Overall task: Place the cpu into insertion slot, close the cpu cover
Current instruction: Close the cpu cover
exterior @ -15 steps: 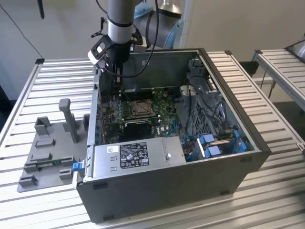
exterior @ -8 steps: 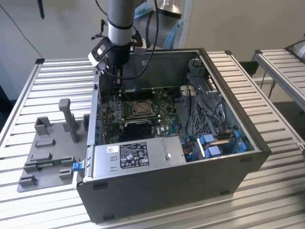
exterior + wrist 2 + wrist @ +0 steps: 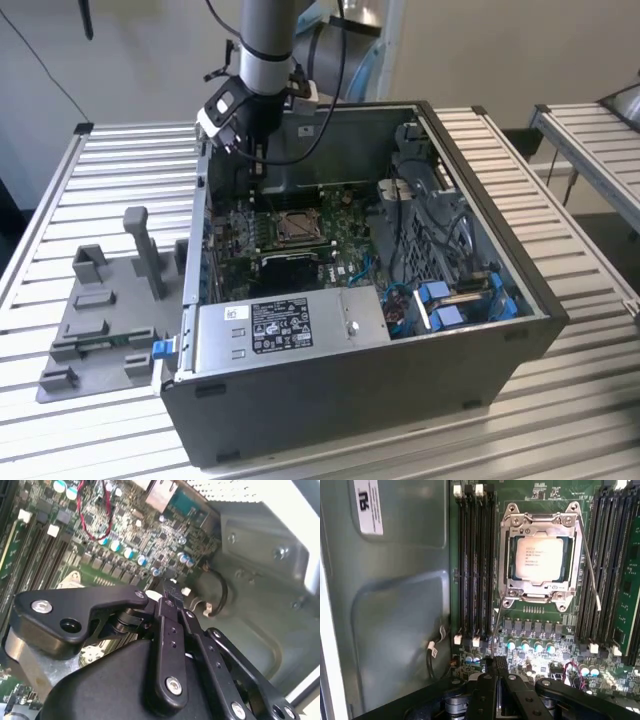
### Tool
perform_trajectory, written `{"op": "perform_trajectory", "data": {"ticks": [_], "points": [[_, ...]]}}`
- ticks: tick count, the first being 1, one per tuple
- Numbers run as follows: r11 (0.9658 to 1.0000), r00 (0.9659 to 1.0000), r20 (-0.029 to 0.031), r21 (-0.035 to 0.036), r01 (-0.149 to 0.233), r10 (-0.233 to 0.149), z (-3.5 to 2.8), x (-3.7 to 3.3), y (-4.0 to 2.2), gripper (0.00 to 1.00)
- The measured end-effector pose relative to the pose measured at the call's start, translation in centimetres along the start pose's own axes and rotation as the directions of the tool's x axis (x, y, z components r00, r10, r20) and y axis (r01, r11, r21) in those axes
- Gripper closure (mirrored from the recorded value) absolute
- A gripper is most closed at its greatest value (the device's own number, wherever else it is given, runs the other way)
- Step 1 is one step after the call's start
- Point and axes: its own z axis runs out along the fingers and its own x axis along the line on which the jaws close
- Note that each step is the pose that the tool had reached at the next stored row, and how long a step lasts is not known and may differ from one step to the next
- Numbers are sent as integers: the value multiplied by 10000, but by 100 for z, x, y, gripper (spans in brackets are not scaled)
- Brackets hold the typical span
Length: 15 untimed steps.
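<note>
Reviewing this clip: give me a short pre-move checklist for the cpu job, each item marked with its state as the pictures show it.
1. The cpu sits in the insertion slot: ok, its metallic face shows through the frame window in the first wrist view.
2. The cpu cover is down over the chip: ok.
3. The wire lever is latched: cannot tell; it lies along the slot's side.
4. The gripper holds nothing: ok, its fingers meet with nothing between them.
5. The gripper is apart from the slot: ok, it hangs over the capacitors beside it.
</note>
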Motion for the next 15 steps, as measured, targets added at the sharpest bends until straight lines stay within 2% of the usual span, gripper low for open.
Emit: {"op": "perform_trajectory", "data": {"ticks": [3,8,11,15], "points": [[10000,10000,-62,91,-4,5,-48,4,38,89],[9996,9999,-118,291,-31,35,-171,-1,81,89],[9992,9999,-159,388,-42,48,-196,-15,145,89],[9985,9998,-200,551,-64,75,-206,-34,129,89]]}}
